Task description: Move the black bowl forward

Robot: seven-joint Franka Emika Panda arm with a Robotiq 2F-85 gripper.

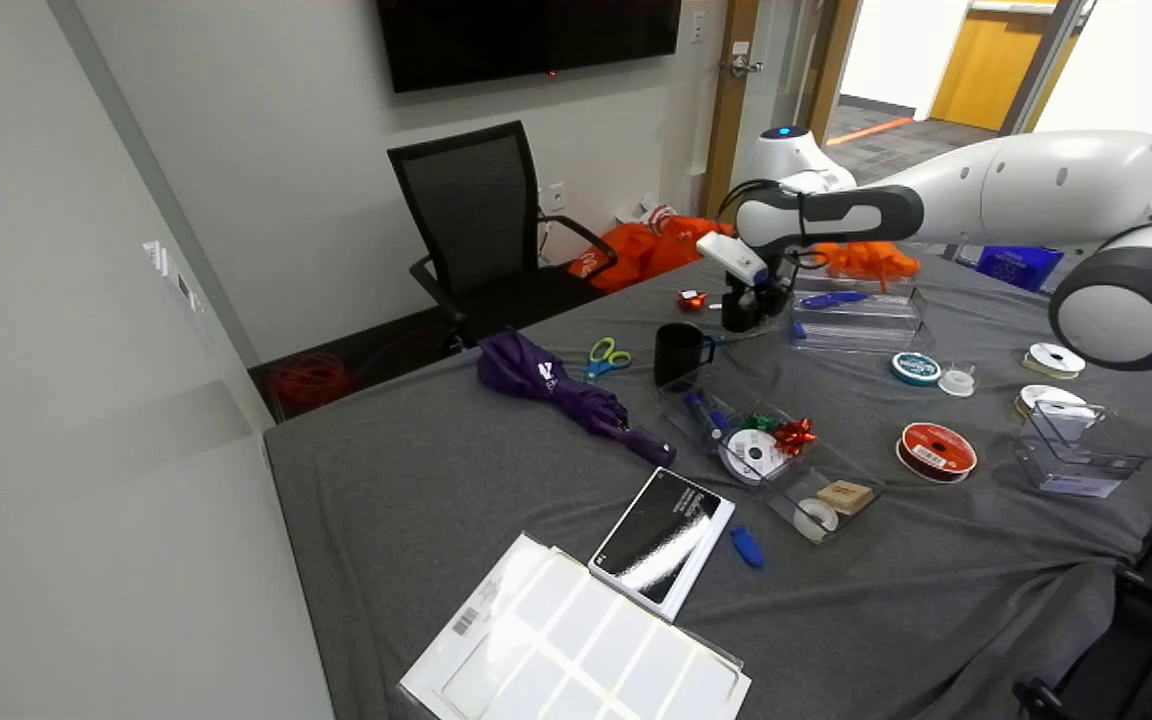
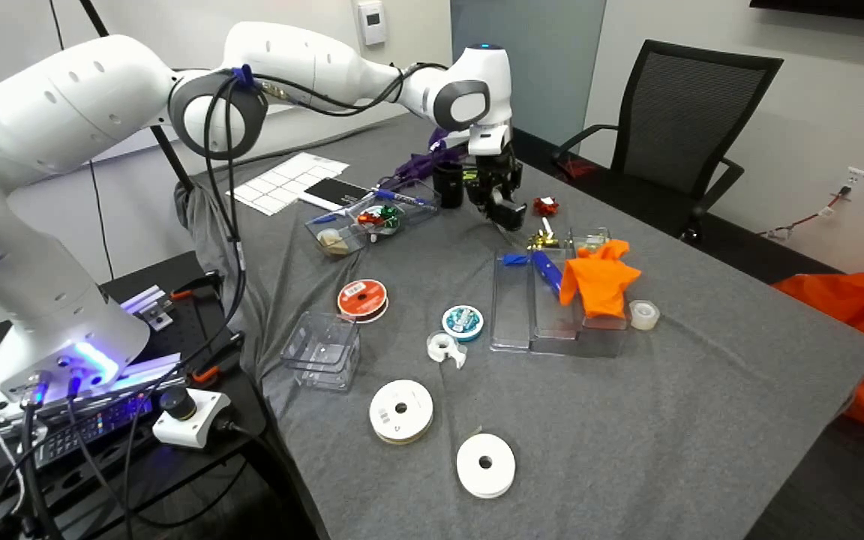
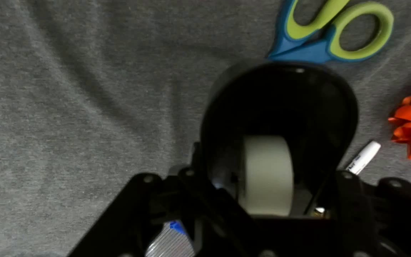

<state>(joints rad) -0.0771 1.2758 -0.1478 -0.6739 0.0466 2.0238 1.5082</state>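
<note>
"In an exterior view, your gripper (image 1: 754, 300) points down near the red bow (image 1: 691, 300)."

"In an exterior view it hangs between that bow and the black mug (image 2: 447, 185), too dark to read."

"And your wrist view?"

"You're pinching the black bowl (image 3: 309, 107) between both fingers (image 3: 346, 189), pale roll (image 3: 268, 175) inside, scissors (image 3: 309, 51) just past its rim. It's raised, not resting."

The place looks like an office: a screen (image 1: 536, 42) hangs on the wall (image 1: 616, 140), a mesh chair (image 1: 471, 205) stands by the draped bench (image 1: 406, 480), and carpet (image 1: 936, 142) shows past the door (image 1: 731, 115). Scissors (image 3: 328, 42), white sheets (image 1: 581, 640) and tape (image 2: 454, 351) on the bench are office supplies. The robot (image 1: 1046, 185), though, lends a lab's look.
</note>
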